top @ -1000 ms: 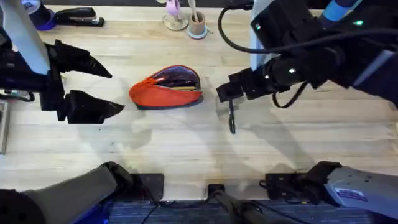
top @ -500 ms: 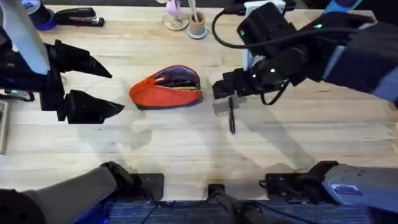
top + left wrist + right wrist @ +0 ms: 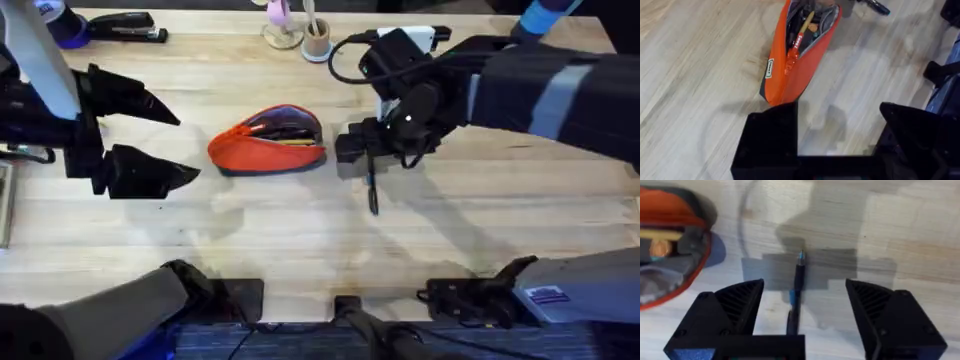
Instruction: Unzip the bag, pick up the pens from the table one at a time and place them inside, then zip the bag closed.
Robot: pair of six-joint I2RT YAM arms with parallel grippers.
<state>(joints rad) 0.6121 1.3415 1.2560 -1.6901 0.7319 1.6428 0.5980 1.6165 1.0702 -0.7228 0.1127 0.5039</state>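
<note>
Right pincer (image 3: 799,315): we see it open, straddling pen (image 3: 796,287)
Left pincer (image 3: 150,140): open, idle
Bag (image 3: 268,140): unzipped beside pen
Stapler (image 3: 128,27): far corner of worktop (image 3: 300,230)

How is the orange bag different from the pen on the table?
The bag is fat, oval and bright orange; the pen is thin, straight and dark. The bag is unzipped with things inside; the pen lies bare on the wood. The right gripper, open, hovers above the pen, not the bag. Both rest on the table.
</note>
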